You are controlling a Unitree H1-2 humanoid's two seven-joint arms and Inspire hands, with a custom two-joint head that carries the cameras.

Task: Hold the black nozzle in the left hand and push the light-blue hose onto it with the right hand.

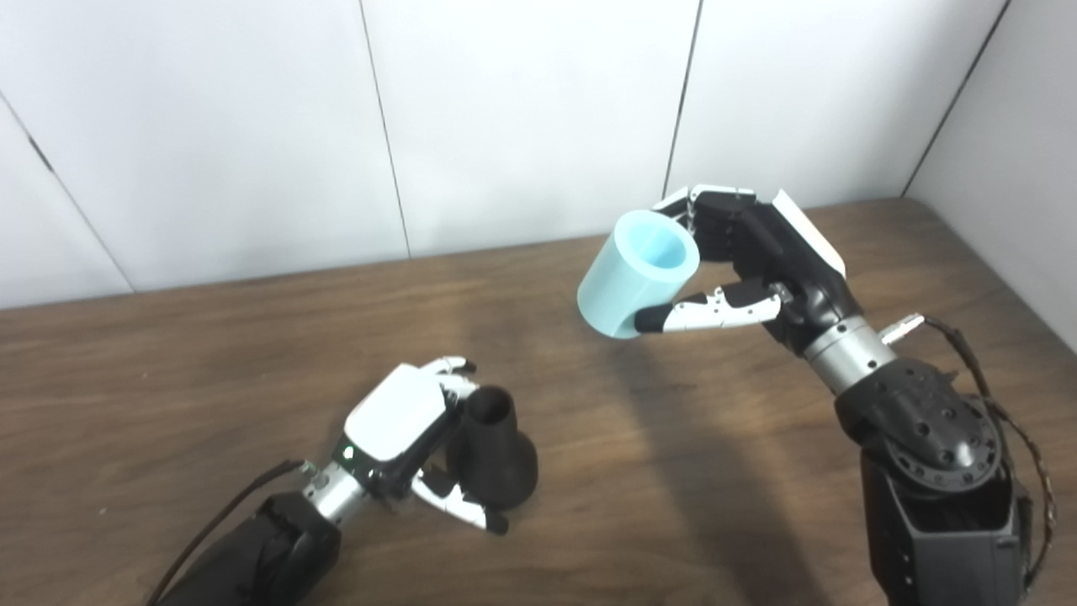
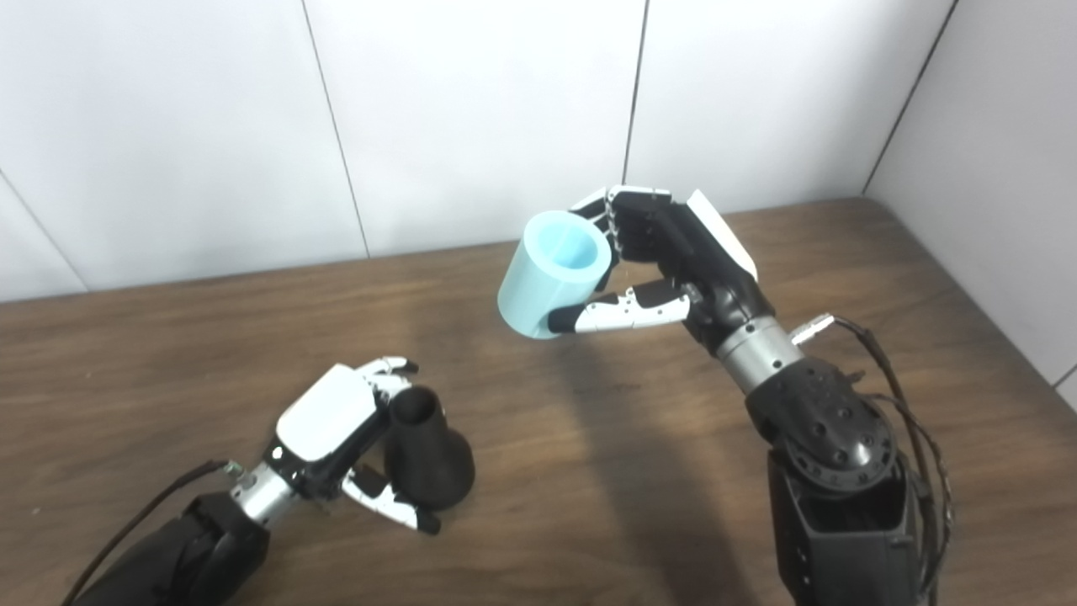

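The black nozzle is seen low on the left side of the wooden table. Its wide end sits on the table and its narrow open end points up. It is gripped by the left hand, with the fingers curled behind it and the thumb pressed at its wide base.

The light-blue hose is a short, thick tube. It is held up in the air, well apart from the nozzle, higher and to the right. It is tilted, so its open end is turned up toward the cameras. It is pinched by the right hand, with the fingers at its far side and the thumb laid across its near side.

A dark shadow is cast on the table under the right arm. White wall panels are seen behind the table.
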